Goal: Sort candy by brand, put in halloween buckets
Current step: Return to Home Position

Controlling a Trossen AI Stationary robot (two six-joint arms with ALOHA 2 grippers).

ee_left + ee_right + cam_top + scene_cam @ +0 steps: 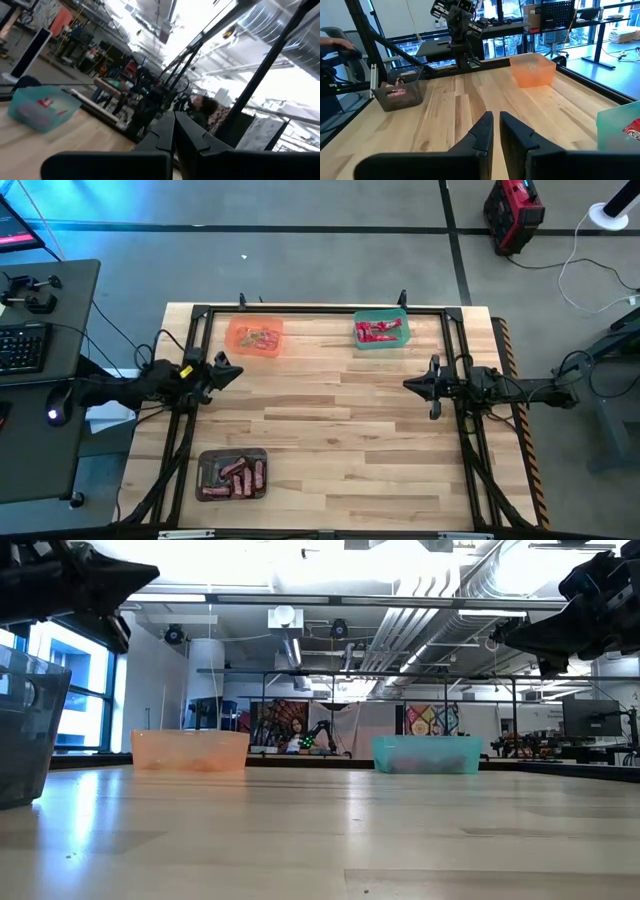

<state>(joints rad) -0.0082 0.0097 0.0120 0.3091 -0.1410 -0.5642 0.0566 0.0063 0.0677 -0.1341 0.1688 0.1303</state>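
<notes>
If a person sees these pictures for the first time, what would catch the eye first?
Three tubs on the wooden table: the orange tub and the green tub, holding red candy, along the far edge, and the dark grey tub with pinkish-red bars at the near left. The left gripper and right gripper hover at either side, pointing at each other, both empty.

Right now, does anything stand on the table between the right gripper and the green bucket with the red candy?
Nothing visible does. The right gripper hangs over the table, and only plain wood lies between it and the green bucket. The left gripper waits near the orange bucket.
</notes>
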